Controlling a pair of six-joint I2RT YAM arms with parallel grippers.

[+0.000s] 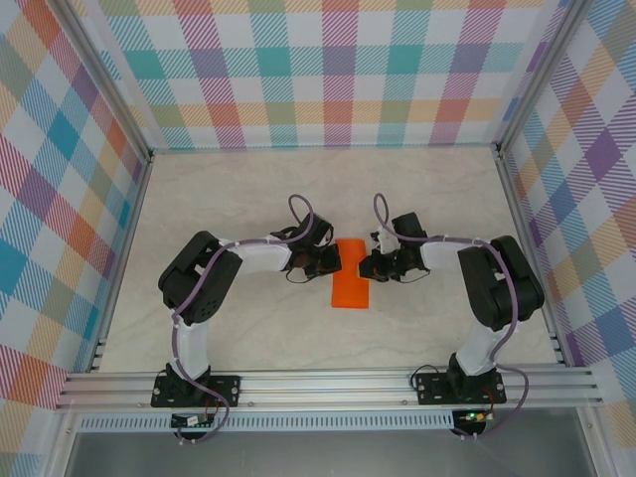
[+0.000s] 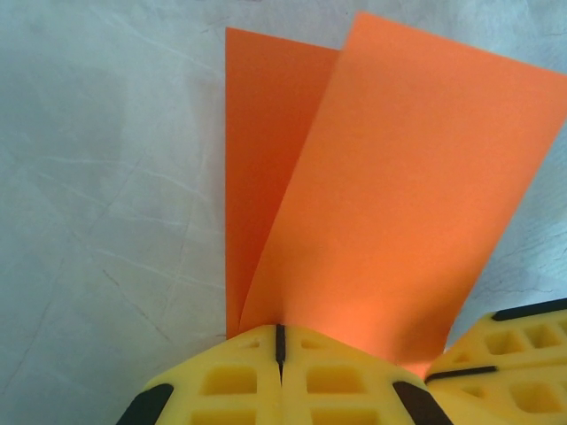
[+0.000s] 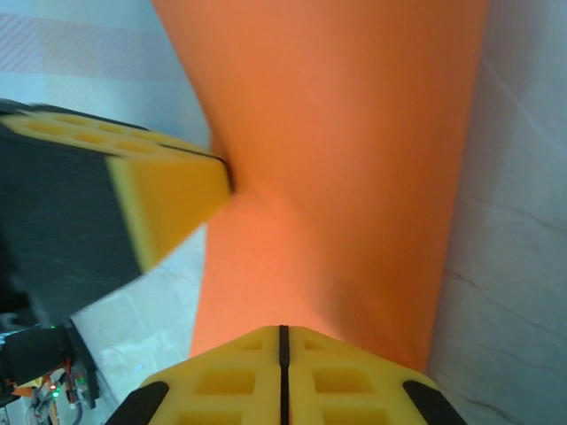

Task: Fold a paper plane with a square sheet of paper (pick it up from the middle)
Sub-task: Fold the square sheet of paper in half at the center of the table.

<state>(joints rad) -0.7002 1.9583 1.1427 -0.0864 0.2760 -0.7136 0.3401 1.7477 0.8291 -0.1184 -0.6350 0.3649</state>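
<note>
The square sheet of paper (image 1: 350, 276), bright orange, lies doubled over as a long strip between the two grippers at the table's middle. In the left wrist view its lower layer (image 2: 257, 159) rests flat on the table while the upper flap (image 2: 399, 195) lifts off it at an angle. My left gripper (image 2: 280, 329) (image 1: 333, 260) is shut, its yellow tips pinching the sheet's near edge. My right gripper (image 3: 283, 329) (image 1: 368, 264) is shut on the opposite edge of the sheet (image 3: 337, 177). Each gripper's yellow fingers (image 3: 168, 190) (image 2: 518, 345) show in the other wrist view, touching the paper.
The pale marble-patterned tabletop (image 1: 248, 189) stretches all round the paper. Checked walls (image 1: 328, 70) close in the back and both sides. An aluminium rail (image 1: 328, 383) runs along the near edge, carrying both arm bases.
</note>
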